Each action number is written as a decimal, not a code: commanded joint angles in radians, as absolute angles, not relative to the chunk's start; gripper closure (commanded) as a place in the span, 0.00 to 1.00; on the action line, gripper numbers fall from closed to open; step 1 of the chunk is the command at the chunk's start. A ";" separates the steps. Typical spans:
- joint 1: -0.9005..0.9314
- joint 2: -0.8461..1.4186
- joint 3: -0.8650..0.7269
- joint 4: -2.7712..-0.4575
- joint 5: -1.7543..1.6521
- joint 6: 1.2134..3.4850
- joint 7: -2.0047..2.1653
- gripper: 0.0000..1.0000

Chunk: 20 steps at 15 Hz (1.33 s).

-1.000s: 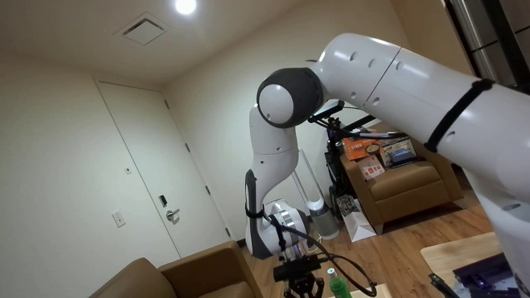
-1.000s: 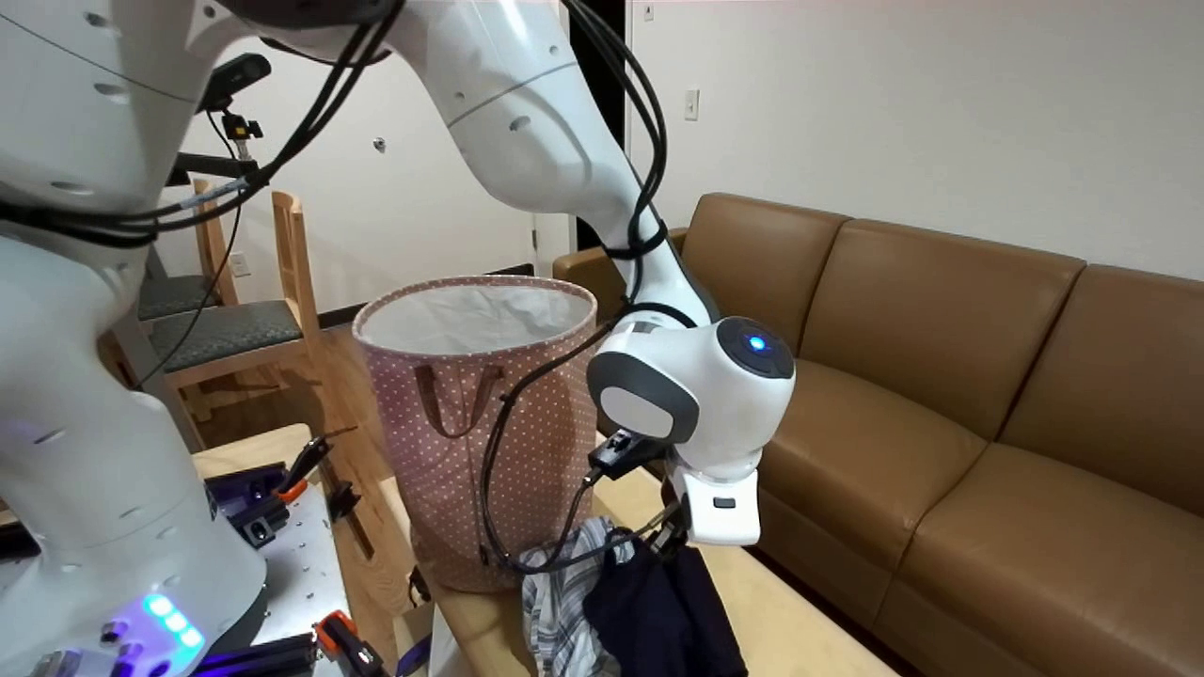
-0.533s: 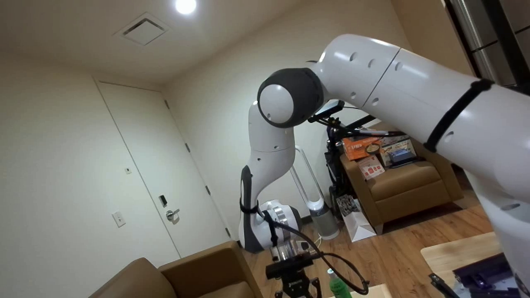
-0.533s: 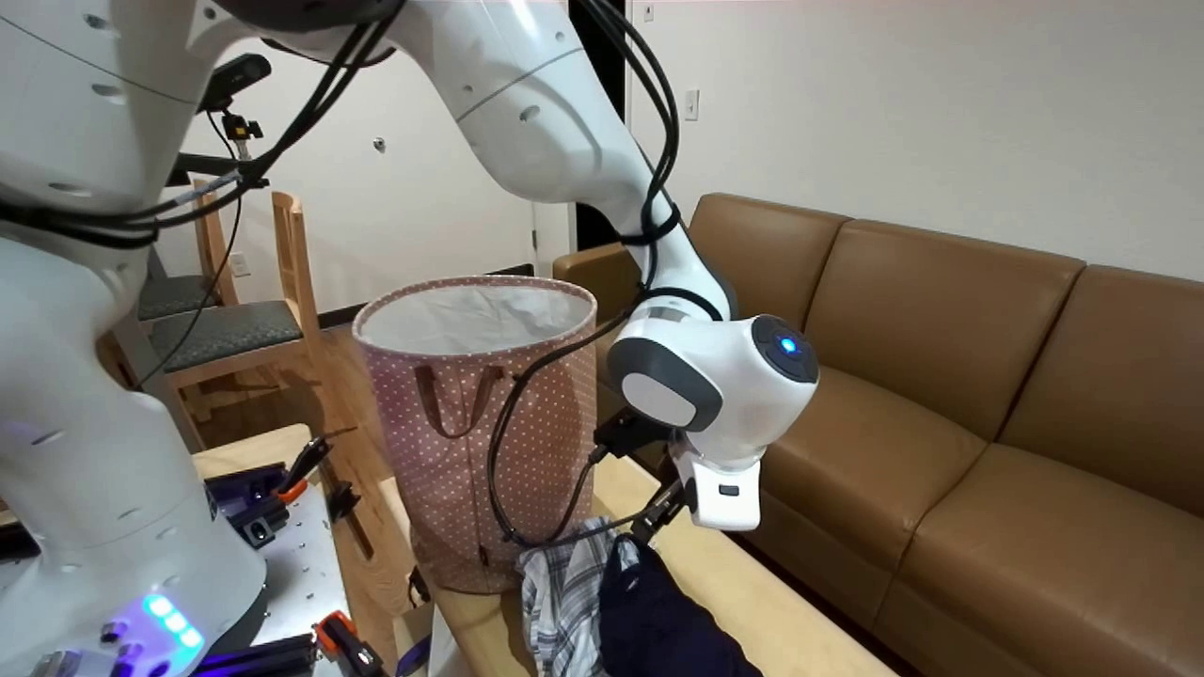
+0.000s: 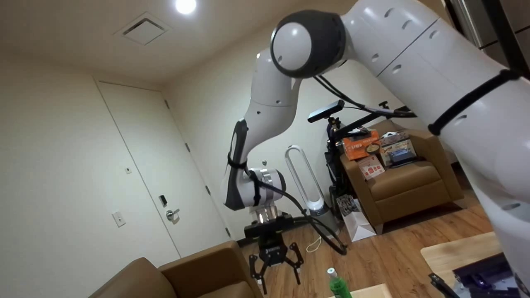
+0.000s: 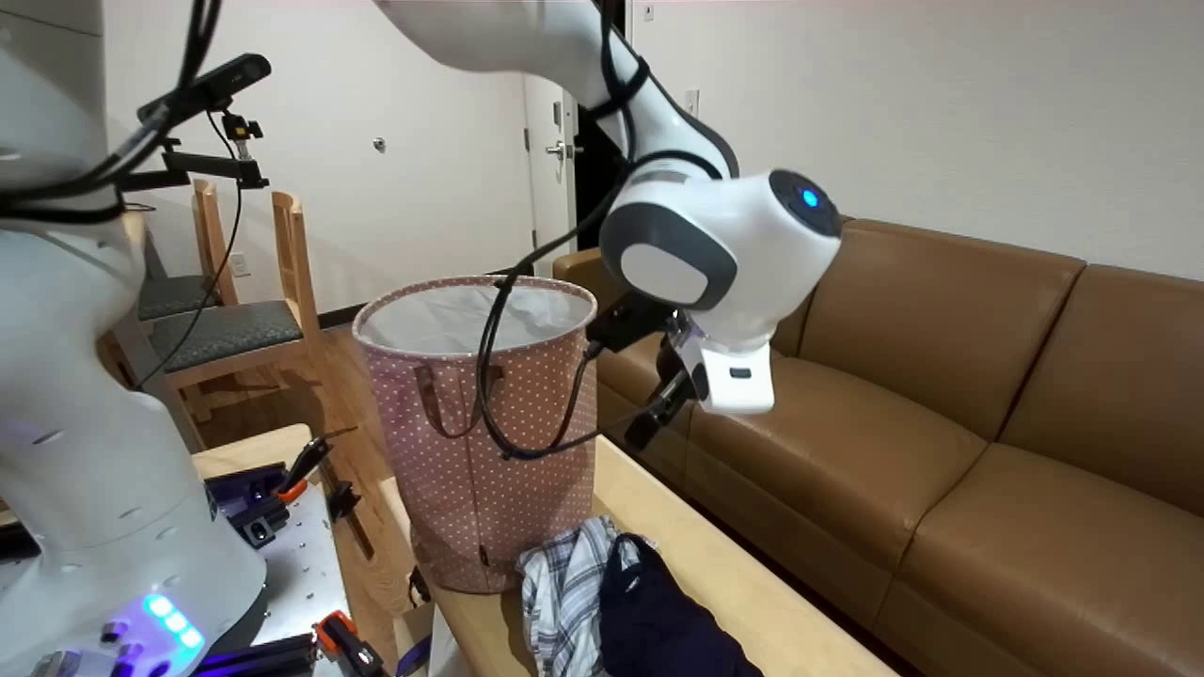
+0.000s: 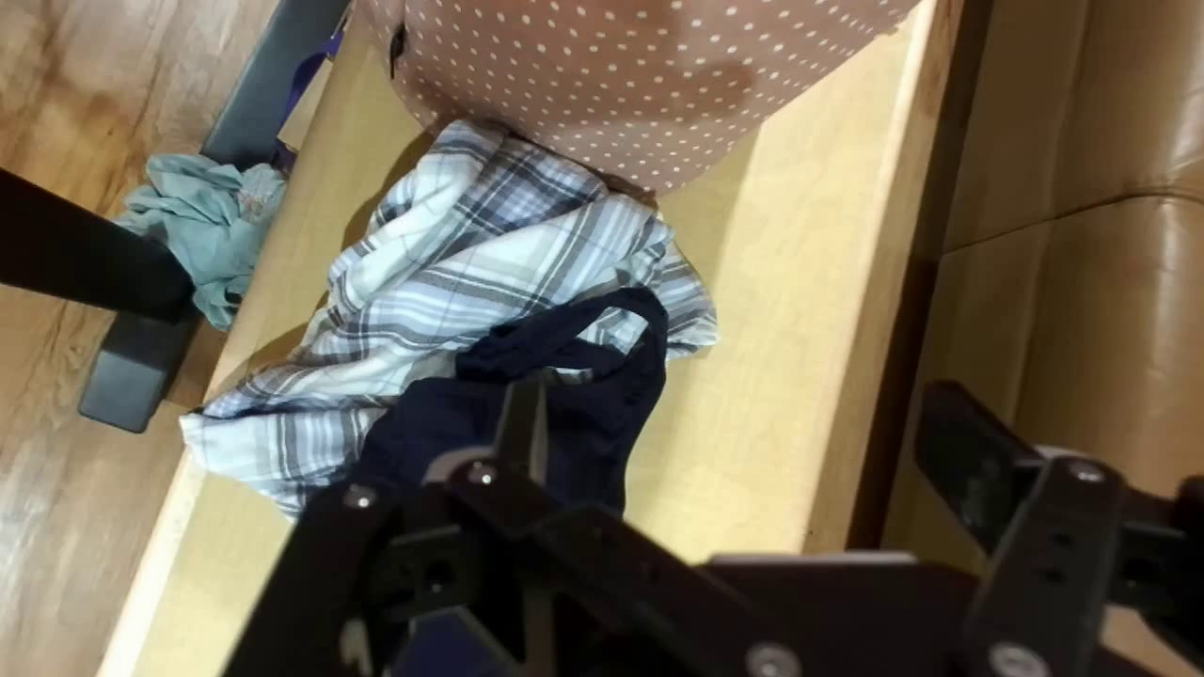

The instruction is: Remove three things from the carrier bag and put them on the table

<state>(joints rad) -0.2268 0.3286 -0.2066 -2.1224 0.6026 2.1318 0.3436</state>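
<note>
- While the gripper (image 5: 282,287) hangs above the table (image 7: 771,310), its jaws stand spread wide with nothing between them, so it looks free for another pick.
- Below it lies the navy garment (image 7: 597,423), crumpled on the table with a loop at one end; by judgement this counts as one thing done.
- Just beyond, partly under that loop, the plaid cloth (image 7: 489,263) sits bunched on the same table and makes a likely second.
- Next stands the polka-dot bag (image 6: 433,489), taken here to be the task's carrier bag, upright on the table with the plaid cloth close against its foot. Its open mouth shows a pale inside, but the bottom is hidden, so what it holds cannot be told. If two things are out, one more probably has to be lifted from here and set down beside them.
- Farthest and lowest, a teal cloth (image 7: 212,221) lies off the table, apparently on the floor (image 7: 56,545); whether it belongs to the three cannot be told.
</note>
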 commanded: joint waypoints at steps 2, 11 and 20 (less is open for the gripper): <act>-0.160 0.041 -0.212 -2.252 0.398 2.091 0.460 0.00; -0.145 -0.101 -0.164 -2.299 0.315 2.112 0.538 0.00; -0.050 -0.148 0.044 -2.271 0.052 2.032 0.835 0.00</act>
